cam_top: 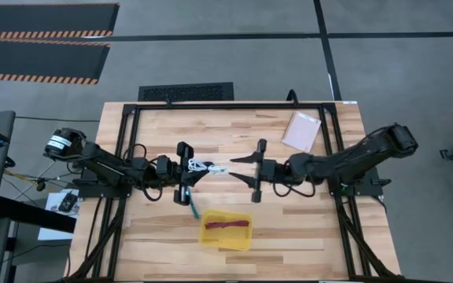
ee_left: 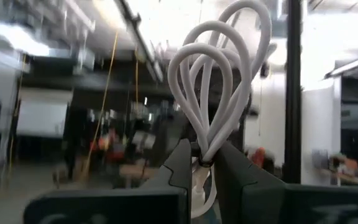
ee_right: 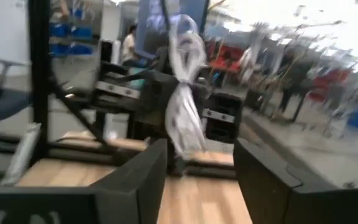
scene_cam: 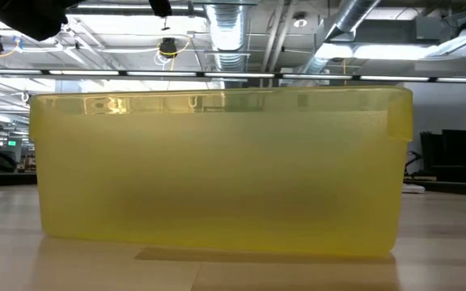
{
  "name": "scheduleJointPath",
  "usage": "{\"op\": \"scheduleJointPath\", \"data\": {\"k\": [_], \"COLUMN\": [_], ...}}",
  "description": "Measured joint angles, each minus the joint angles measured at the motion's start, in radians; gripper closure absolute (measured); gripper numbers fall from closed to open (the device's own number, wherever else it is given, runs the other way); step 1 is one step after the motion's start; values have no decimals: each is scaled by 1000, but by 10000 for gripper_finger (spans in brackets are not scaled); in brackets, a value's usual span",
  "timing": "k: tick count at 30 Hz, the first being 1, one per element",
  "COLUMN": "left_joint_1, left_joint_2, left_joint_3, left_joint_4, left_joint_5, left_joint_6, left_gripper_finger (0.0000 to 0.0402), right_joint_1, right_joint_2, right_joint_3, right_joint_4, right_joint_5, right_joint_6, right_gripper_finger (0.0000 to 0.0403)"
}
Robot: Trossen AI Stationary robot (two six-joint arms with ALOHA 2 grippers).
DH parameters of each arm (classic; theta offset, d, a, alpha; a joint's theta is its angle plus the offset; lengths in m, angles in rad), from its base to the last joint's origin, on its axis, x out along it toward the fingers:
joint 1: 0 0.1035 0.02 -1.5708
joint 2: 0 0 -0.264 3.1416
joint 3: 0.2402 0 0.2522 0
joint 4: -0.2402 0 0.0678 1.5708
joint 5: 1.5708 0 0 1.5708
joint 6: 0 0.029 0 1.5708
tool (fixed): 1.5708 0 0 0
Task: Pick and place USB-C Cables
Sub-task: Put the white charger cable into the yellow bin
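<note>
Scene: two arms meet nose to nose over the middle of the table (cam_top: 289,228), near the yellow tray (cam_top: 226,229).
Left gripper (ee_left: 205,163): pinched tight on the white cable (ee_left: 219,93), gripping the tied end of the bundle so its loops fan up clear of the fingers.
Right gripper (ee_right: 199,163): fingers spread, nothing between them; the white cable hangs just ahead of it, held by the other arm.
Red cable (cam_top: 228,225): lying inside the tray.
Teal cable (cam_top: 193,207): on the wood beside the tray's far-left corner, below the left gripper.
Black cable: not made out.
Pink packet (cam_top: 301,130): far right of the table, well apart from the work.
Step in hand: looks like a mid-air handover of the white cable, with the left arm now carrying it alone.
Next move calls for: the right arm to back clear, then the left to swing over the tray and let go above it.
</note>
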Motion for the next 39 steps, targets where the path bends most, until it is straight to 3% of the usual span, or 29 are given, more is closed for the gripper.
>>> {"op": "scheduleJointPath", "data": {"k": [5, 9, 17, 21, 27, 39], "left_joint_1": [0, -17, -65, -85, -126, -164], "left_joint_2": [-21, -24, 3, 52, 128, 180], "left_joint_3": [6, 65, 482, 663, 807, 846], "left_joint_4": [-201, -490, -1461, -1786, -1992, -2040], "left_joint_5": [-15, -6, -23, -11, 54, -10], "left_joint_6": [-130, -267, -369, -448, -523, -586], "left_gripper_finger": [387, 387, 387, 387, 387, 387], "right_joint_1": [27, 40, 60, 65, 65, 49], "right_joint_2": [-143, -230, -307, -311, -305, -306], "right_joint_3": [0, 0, 0, 0, 0, 0], "right_joint_4": [-271, -455, -547, -549, -568, -569], "right_joint_5": [0, 37, 76, 76, 77, 76], "right_joint_6": [134, 235, 277, 277, 277, 254], "right_gripper_finger": [185, 187, 203, 208, 211, 216]}}
